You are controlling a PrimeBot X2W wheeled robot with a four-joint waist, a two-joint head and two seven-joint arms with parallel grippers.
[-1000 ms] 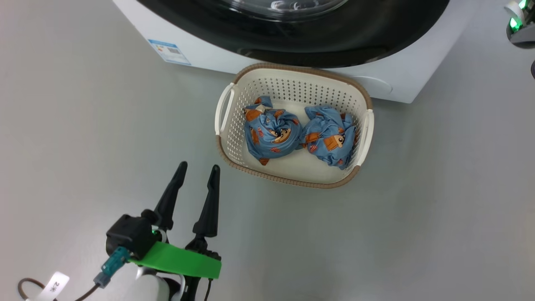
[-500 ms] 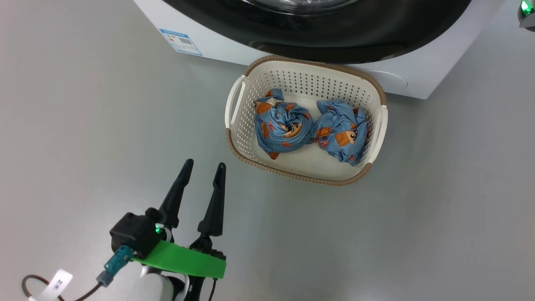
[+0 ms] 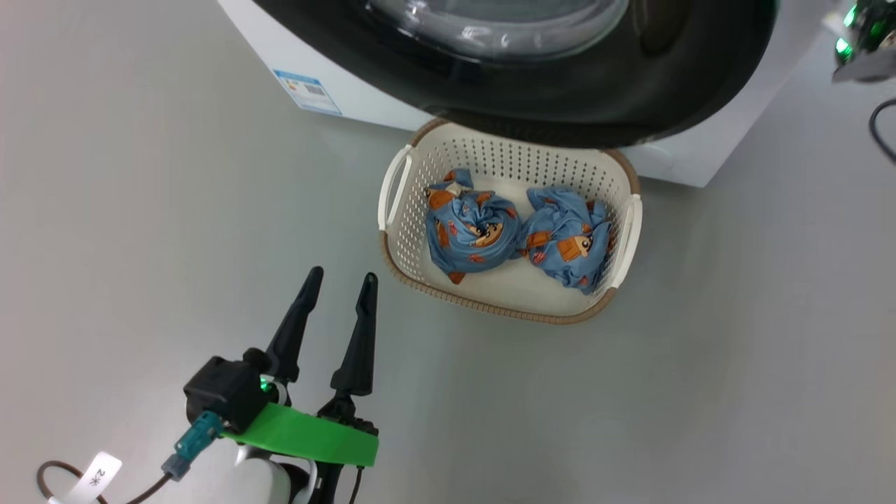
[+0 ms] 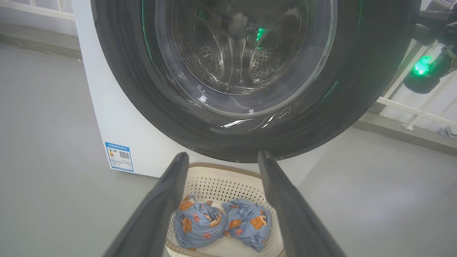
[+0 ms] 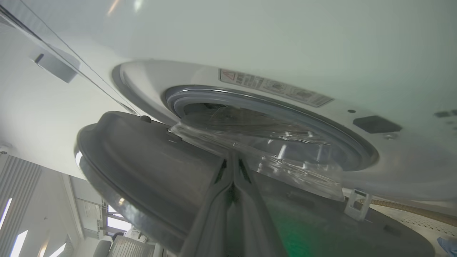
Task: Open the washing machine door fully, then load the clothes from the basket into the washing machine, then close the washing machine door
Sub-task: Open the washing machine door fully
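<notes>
**Washing machine door (image 3: 560,105) has swung out over basket (image 3: 406,231)**

Its black rim now overhangs the basket's far edge; the clothes (image 3: 476,227) lie inside. My right gripper (image 5: 234,157), fingers pressed together, lies along the door's inner face. My left gripper (image 3: 342,275), spread wide, hangs over open floor (image 3: 175,210) left of the basket.

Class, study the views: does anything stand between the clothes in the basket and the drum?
Yes. The door, only partly open, hangs above the basket's far rim and screens the drum from the clothes.
</notes>
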